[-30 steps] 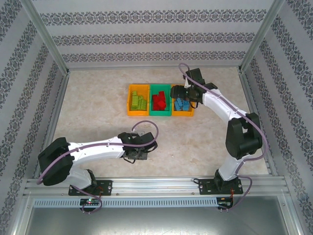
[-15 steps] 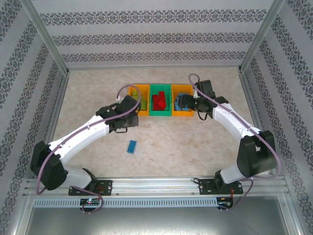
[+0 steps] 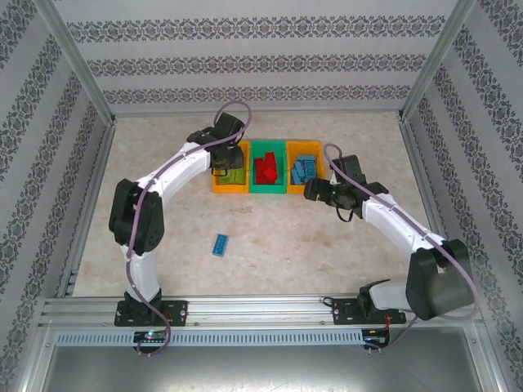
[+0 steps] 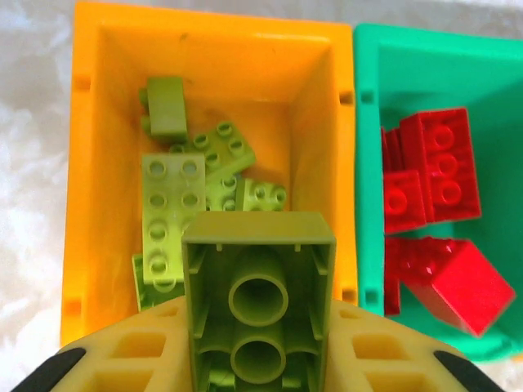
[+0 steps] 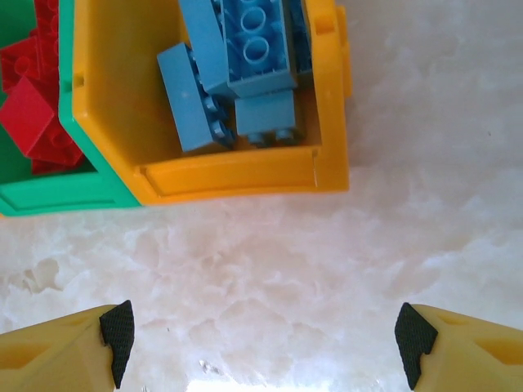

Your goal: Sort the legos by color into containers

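Squarely above the orange plastic bin [image 4: 98, 163] (lime bricks [image 4: 173, 204] inside), the left claw [image 3: 226, 161] gripped a lime-green studded plastic brick [image 4: 258, 278]; the right claw [image 5: 261, 335] hung open over the worktop [image 5: 261, 245].

Bright even light, soft faint shadows, wrist views slightly soft up close
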Motion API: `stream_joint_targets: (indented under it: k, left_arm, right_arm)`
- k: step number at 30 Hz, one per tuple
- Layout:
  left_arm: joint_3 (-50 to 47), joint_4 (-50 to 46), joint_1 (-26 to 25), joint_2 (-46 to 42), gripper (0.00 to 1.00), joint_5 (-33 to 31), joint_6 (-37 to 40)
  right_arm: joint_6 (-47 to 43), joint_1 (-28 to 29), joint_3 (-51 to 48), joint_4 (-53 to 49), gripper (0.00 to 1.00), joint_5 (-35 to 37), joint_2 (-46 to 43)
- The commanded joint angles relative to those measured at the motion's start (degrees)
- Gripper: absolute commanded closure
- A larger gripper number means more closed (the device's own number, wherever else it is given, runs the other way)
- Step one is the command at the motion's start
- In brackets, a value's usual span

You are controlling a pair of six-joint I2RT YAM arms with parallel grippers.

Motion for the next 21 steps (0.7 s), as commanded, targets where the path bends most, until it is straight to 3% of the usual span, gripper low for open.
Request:
stream_joint_targets:
  k: [1,12,21]
  left_arm:
    - [4.67,-1.79,0.99,2.84,0.73,0.47,3.03]
    - [10.74,-3.17,2.23,8.68,0.62,-1.45,4.23]
    - [9.82,-1.75,2.23,8.14,0.51,-0.94,4.07]
  right_arm:
    - [0.33,0.19,-2.81,-0.39,0.14,0.40,-3.46]
    - [1.56,0.54,-8.34,-2.02,0.13,0.47,-12.26]
    - [1.25,0.65,-7.94,-2.51,0.13,-1.25,-12.13]
